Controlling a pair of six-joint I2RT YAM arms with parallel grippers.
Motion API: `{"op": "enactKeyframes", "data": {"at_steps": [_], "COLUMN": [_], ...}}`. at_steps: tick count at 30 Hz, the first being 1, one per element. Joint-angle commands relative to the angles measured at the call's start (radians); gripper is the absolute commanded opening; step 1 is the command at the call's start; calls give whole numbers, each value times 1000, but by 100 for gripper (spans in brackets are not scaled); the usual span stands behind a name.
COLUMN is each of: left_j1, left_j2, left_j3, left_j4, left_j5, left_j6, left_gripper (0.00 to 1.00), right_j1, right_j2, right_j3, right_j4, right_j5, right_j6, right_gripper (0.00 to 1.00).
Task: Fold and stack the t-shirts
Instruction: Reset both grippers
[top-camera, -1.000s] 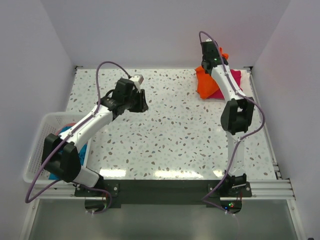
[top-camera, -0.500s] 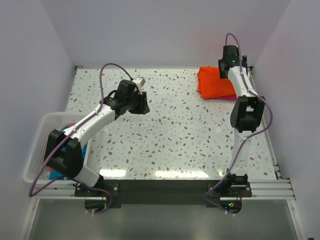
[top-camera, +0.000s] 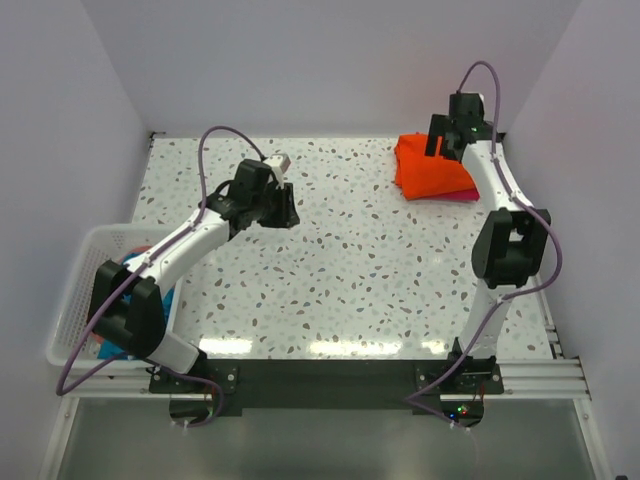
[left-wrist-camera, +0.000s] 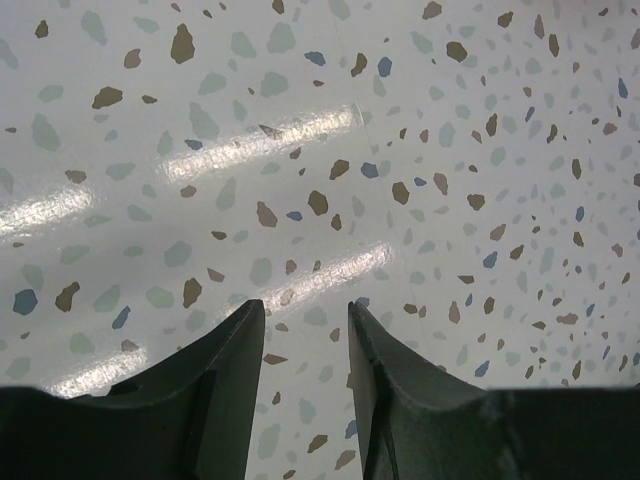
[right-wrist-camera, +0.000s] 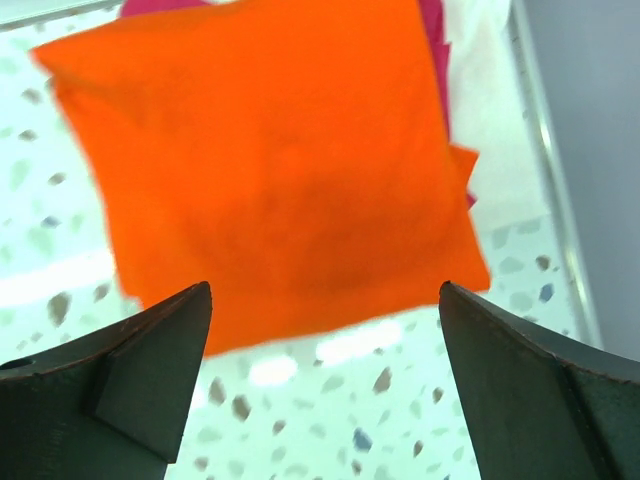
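From above, the folded orange t-shirt (top-camera: 424, 170) lies at the far right corner of the speckled table (top-camera: 350, 260). A sliver of the magenta t-shirt (top-camera: 463, 196) peeks out from under the orange t-shirt's near right edge. The right gripper (top-camera: 438, 140) hangs over the far edge of the orange t-shirt. The left gripper (top-camera: 286, 207) is well apart from the orange t-shirt, off to its left above bare table. Farther off on that side, past the table's near left edge, stands the white basket (top-camera: 70, 300), with the teal t-shirt (top-camera: 171, 298) showing inside it beside the left arm.

The left wrist camera shows the left gripper (left-wrist-camera: 305, 320) with its two dark fingers (left-wrist-camera: 225, 375) standing partly apart. There is nothing between them, only speckled tabletop below; the orange t-shirt is out of this view.

The right wrist camera shows the right gripper (right-wrist-camera: 325, 292) spread very wide and holding nothing, its fingers (right-wrist-camera: 150, 350) lifted clear of the cloth. The orange t-shirt (right-wrist-camera: 270, 170) lies flat below as a rough square. The magenta t-shirt (right-wrist-camera: 435, 40) sticks out past its far right side. Just beyond that, against the table's rail, is a pale patch that looks like the white t-shirt (right-wrist-camera: 480, 75), though it is too blurred to be sure.
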Motion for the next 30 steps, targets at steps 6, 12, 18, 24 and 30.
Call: {"op": "enactKeyframes", "data": {"at_steps": [6, 12, 18, 24, 30], "left_j1": [10, 9, 7, 7, 7], "left_j2": [-100, -192, -302, -382, -408], "left_j3": [-9, -92, -236, -316, -350], "left_j4": [20, 12, 49, 55, 61], "left_j5": [-29, -55, -52, -69, -72], "left_j6": [17, -6, -43, -48, -48], "left_gripper": [44, 44, 45, 45, 45], "right_j1": [207, 380, 485, 486, 486], "right_j2": [-408, -690, -911, -1030, -1074], "right_j3": [-434, -692, -919, -1027, -1059], "right_j4": [177, 269, 275, 229, 202], "right_j5": [-106, -165, -247, -289, -265], "right_j6": [177, 277, 347, 364, 374], "right_gripper": [99, 99, 99, 99, 99]}}
